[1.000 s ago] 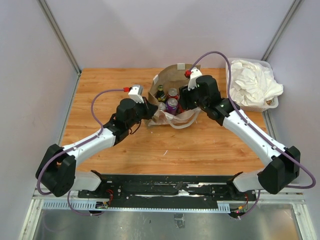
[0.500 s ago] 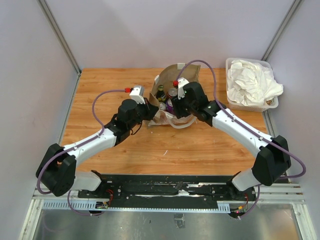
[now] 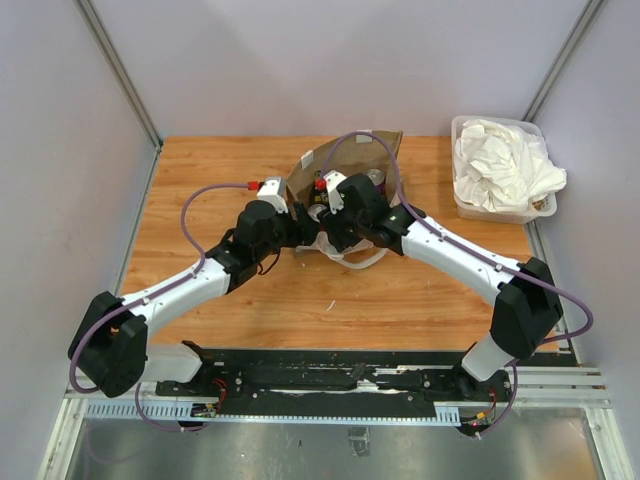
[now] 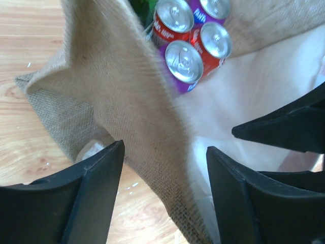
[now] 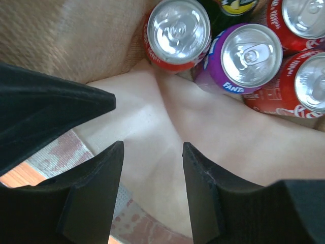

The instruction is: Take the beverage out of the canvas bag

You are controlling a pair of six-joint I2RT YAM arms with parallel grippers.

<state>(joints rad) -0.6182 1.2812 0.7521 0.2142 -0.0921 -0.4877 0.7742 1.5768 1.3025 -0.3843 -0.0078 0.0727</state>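
The tan canvas bag [image 3: 352,156] stands at the table's middle back, mouth up. Several beverage cans stand inside it: a red can [image 5: 177,30], a purple Fanta can [image 5: 249,56] and a red Coca-Cola can [image 5: 304,81], with a dark bottle [image 5: 231,10] behind them. The left wrist view shows the same cans [image 4: 184,62] from the other side. My left gripper [image 4: 165,152] is open astride the bag's burlap wall [image 4: 127,101], at the near-left rim [image 3: 298,226]. My right gripper [image 5: 152,147] is open inside the mouth over the white lining [image 5: 167,127], just short of the cans and close beside the left one [image 3: 333,232].
A clear plastic bin [image 3: 462,205] of white cloths stands at the back right. The bag's white handles [image 3: 355,255] hang over its near side. The two grippers are very close to each other at the bag's front rim. Bare wooden table [image 3: 400,290] lies in front.
My left gripper has opened and let go of the bag's wall. The right arm has swung left and nearer, from the bag's right rim to over its front opening.
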